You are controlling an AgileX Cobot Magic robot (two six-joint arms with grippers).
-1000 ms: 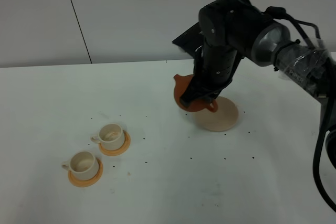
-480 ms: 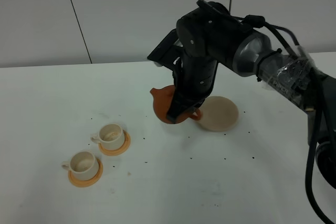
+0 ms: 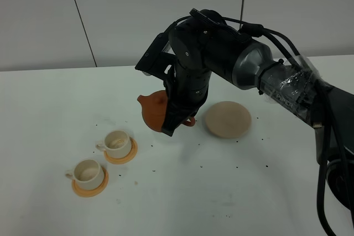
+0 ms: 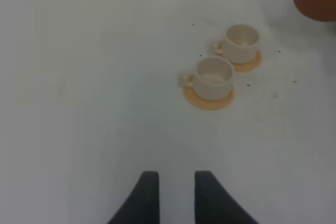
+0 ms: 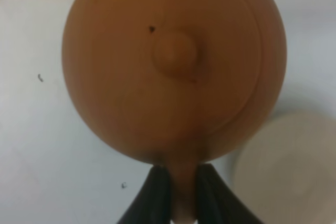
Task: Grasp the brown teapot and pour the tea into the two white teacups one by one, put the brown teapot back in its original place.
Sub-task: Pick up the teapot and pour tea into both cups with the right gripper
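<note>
Right claw (image 5: 182, 176): grips the brown teapot (image 3: 153, 110) by its handle (image 5: 184, 205), up off the tabletop (image 3: 55, 98).
Left claw (image 4: 171, 184): holds nothing; partly open.

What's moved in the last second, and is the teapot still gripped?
The right gripper, shut on the brown teapot, has carried it off the beige coaster and leftward in the high view, toward the two white teacups. The coaster now lies bare. Both cups sit unmoved on their orange saucers.

Reddish-brown teapot (image 3: 151, 109), cream-white teacups (image 3: 117, 141) on orange saucers (image 3: 129, 155), beige coaster (image 3: 227, 119), white table (image 3: 55, 109) flecked with dark specks
</note>
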